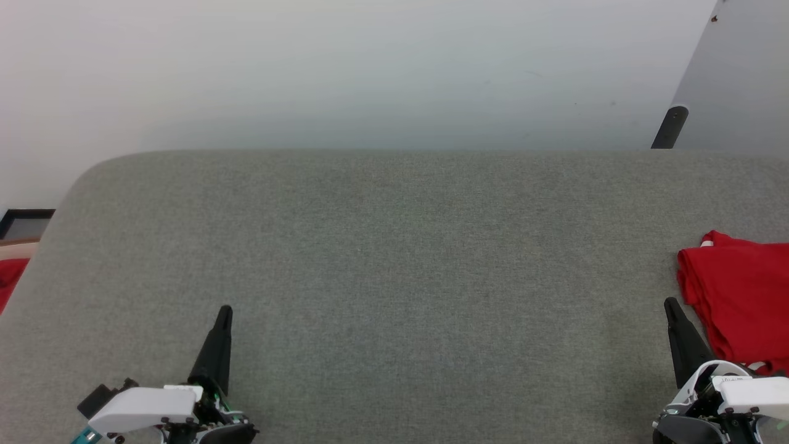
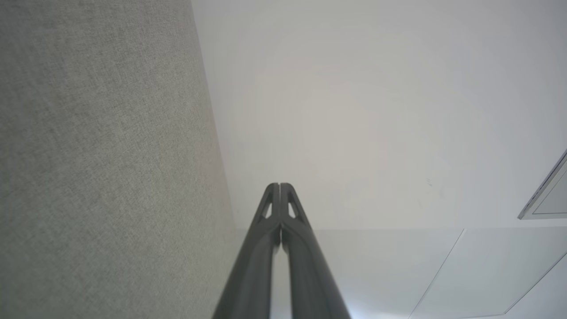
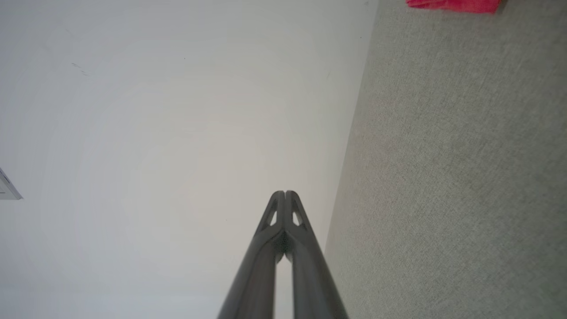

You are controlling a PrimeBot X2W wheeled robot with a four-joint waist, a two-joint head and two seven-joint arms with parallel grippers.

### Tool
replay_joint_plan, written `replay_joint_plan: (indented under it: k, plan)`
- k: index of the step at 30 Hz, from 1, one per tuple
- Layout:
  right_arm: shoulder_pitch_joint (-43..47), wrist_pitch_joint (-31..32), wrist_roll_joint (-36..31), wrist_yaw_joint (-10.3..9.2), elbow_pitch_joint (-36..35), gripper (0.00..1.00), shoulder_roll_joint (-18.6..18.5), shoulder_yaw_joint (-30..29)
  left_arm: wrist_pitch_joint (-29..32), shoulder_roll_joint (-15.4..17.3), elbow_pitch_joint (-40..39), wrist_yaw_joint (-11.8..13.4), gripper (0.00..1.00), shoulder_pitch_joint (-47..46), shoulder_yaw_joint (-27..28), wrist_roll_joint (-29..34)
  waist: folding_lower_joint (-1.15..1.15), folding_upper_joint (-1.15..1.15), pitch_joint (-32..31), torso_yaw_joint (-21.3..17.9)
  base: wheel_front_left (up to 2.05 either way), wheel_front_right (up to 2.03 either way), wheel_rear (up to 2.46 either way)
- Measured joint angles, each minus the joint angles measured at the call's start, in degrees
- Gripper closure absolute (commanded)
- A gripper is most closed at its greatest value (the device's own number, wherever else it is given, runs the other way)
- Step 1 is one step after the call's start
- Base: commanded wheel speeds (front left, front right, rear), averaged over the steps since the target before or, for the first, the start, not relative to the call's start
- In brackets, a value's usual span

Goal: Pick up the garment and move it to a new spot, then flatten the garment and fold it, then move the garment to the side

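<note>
A broad grey fabric surface (image 1: 394, 265) with a rounded far-left corner is spread across the head view, and a pale wall (image 1: 370, 68) is seen beyond its far edge. The garment (image 1: 743, 296) is laid in a folded red heap on the surface's right side and is cut off by the picture's right edge; a small bit of white is shown at its far-left corner. The right gripper (image 1: 672, 306) is held just beside the garment's near-left edge; they do not touch. In the right wrist view its fingers (image 3: 305, 266) are pressed together at the tips, with nothing gripped. The left gripper (image 1: 225, 311) is set over the surface's near-left part, well apart from the garment. Its fingers (image 2: 257, 266) are likewise closed tip to tip, empty. A red sliver of cloth (image 1: 8, 279) is seen off the surface's left edge.
</note>
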Motion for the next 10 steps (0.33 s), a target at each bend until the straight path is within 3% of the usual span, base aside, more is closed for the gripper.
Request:
replay_joint_plan:
  k: [10]
  plan:
    - [0.0, 0.0, 0.0, 0.0, 0.0, 1.0, 0.0, 0.0, 0.0, 0.0, 0.0, 0.0, 1.0, -0.01, 0.0, 0.0, 0.0, 0.0, 0.0, 0.0, 0.0, 0.0, 0.0]
